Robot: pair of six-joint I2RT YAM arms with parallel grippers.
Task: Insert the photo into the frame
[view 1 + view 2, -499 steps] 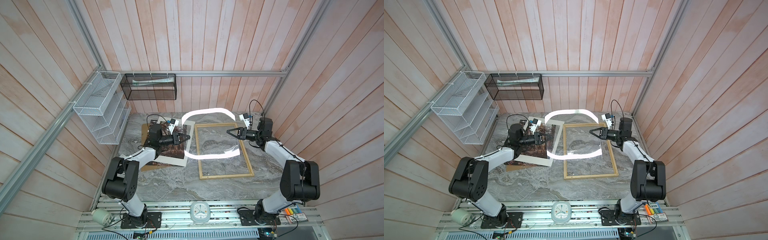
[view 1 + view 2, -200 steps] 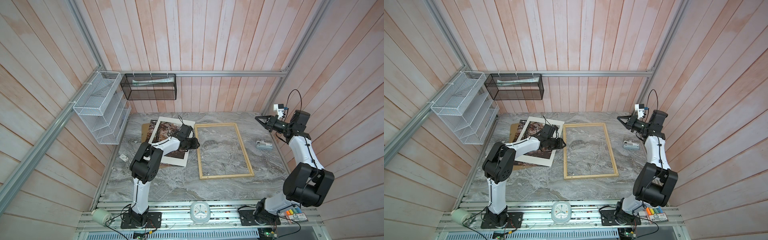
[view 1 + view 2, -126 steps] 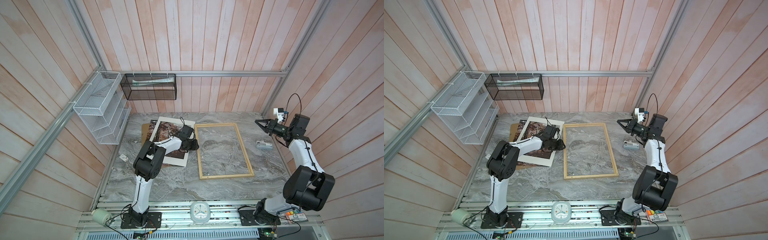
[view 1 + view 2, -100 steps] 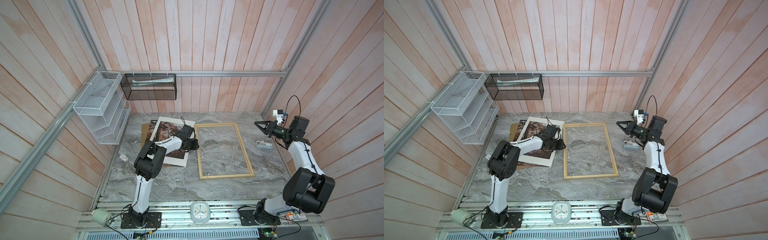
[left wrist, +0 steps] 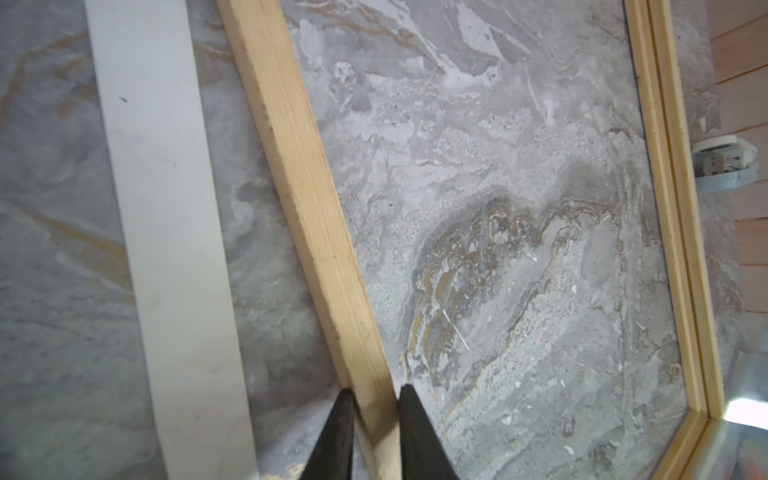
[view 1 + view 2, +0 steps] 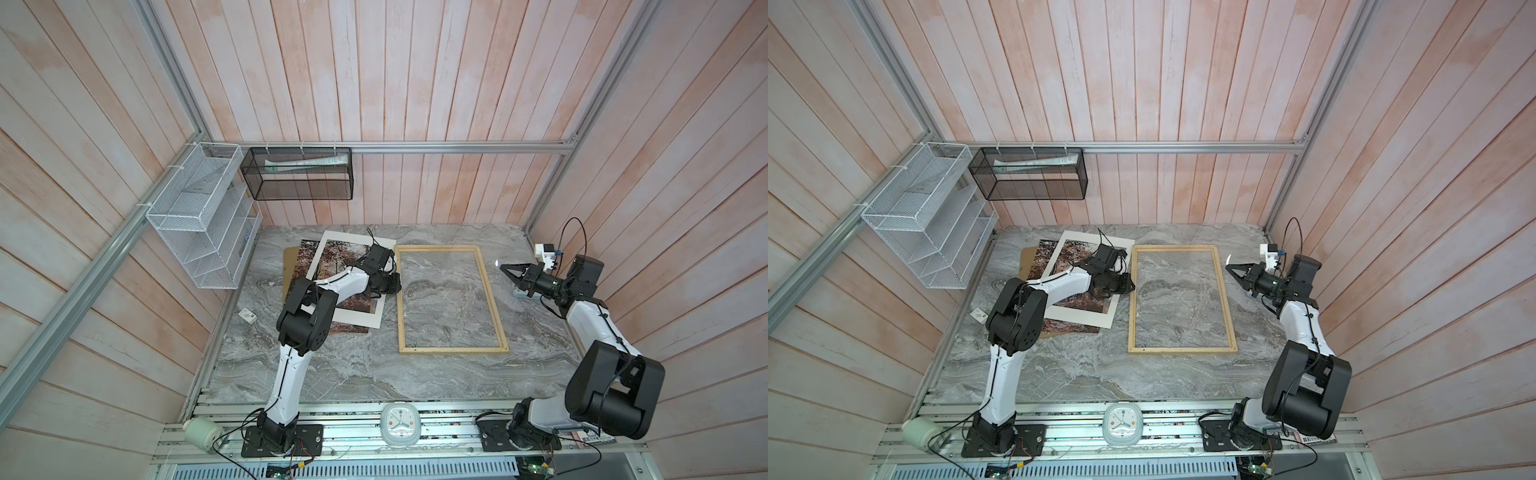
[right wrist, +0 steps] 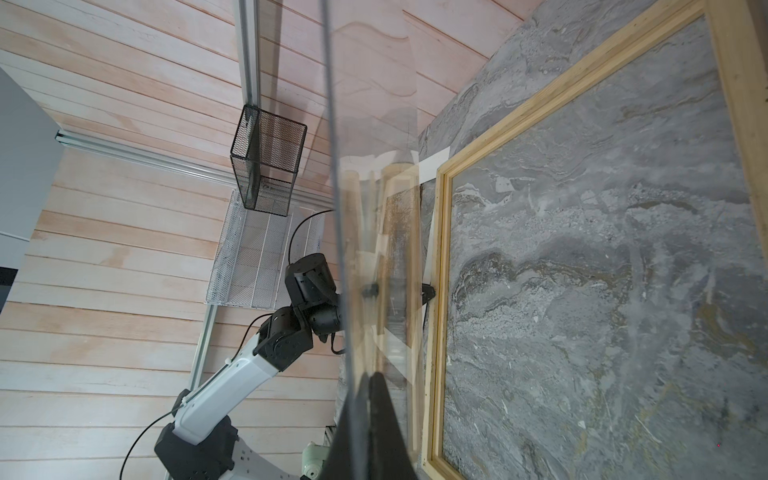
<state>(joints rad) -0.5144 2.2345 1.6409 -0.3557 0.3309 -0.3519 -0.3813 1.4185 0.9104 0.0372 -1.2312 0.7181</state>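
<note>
The photo, an autumn forest print, lies at the table's left under a white mat; my left arm covers part of it. The frame of pale wood lies flat in the table's middle in both top views, with bare marble inside it. My left gripper straddles the frame's left strip, one finger pressed on each side of the wood. My right gripper hovers right of the frame, shut on the edge of a clear sheet that reaches out leftward from its fingertips.
A brown backing board lies under the photo. A white wire rack and a black mesh basket hang on the back left wall. A small white item lies near the left edge, and a clock sits at the front rail.
My left gripper's jaws have narrowed onto the frame's left strip. My right gripper, still holding the clear sheet, has come down and inward toward the frame's right side.
</note>
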